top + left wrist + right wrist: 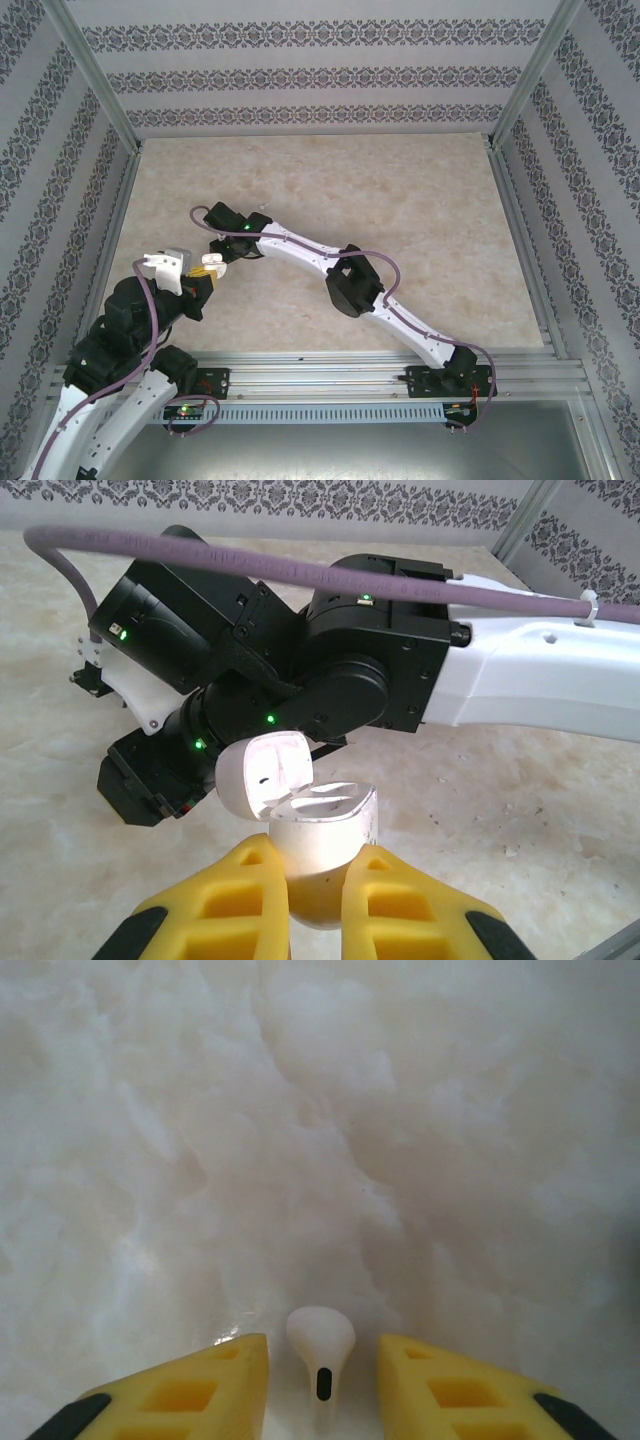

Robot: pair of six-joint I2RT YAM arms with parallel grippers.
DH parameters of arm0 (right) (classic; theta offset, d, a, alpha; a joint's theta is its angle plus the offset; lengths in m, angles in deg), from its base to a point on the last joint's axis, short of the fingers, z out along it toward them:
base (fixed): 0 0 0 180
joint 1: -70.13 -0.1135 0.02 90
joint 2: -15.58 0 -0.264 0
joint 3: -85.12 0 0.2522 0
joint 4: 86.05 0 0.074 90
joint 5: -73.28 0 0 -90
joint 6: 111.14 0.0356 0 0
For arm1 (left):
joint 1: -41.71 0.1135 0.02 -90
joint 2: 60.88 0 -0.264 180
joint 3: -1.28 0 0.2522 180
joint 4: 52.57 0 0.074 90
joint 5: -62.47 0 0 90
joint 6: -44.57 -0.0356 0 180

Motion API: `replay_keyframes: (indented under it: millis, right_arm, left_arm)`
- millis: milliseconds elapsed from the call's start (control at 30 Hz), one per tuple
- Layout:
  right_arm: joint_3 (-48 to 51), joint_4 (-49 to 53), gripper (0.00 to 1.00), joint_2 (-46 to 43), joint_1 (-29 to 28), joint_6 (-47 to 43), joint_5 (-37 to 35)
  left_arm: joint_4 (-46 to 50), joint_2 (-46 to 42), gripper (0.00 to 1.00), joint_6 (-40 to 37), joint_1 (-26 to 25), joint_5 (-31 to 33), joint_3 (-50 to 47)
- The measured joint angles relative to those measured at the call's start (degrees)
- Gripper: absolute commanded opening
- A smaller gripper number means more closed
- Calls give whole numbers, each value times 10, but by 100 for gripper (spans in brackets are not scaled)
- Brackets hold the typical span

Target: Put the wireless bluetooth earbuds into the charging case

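The white-and-black right arm (300, 250) stretches from the near aluminium rail (330, 365) far across the beige marbled tabletop (400, 190) — its black wrist (225, 220) ends just beside the yellow-fingered left gripper (213, 263). Purple cables (152, 300) trail along both arms, and grey patterned wallpaper (300, 75) lines the walls.

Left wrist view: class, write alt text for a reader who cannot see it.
The left gripper clamps a white charging case, its lid hinged open. Behind it the black-and-white right arm crosses a marbled table.

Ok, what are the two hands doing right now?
Left hand: closed on the open white charging case.
Right hand: open, a white earbud between its fingers.
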Motion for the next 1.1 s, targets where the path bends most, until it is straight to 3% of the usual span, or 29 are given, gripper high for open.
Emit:
replay_keyframes:
  millis: [233, 400, 567, 933, 1100]
  right_arm:
    - [-2, 5, 14, 2, 0, -8, -9]
    - [53, -15, 11, -28, 5, -2, -4]
    - [196, -37, 11, -112, 17, 12, 5]
    - [642, -152, 13, -381, 101, 84, 5]
    - [752, -179, 17, -454, 117, 111, -12]
  left_arm:
    - [0, 0, 0, 0, 0, -4, -1]
    - [0, 4, 0, 0, 0, -19, -1]
    - [-7, 14, 0, -7, 0, -56, -6]
    - [-115, 68, 0, 8, 0, -146, -57]
    - [-166, 117, 0, 22, 0, -172, -65]
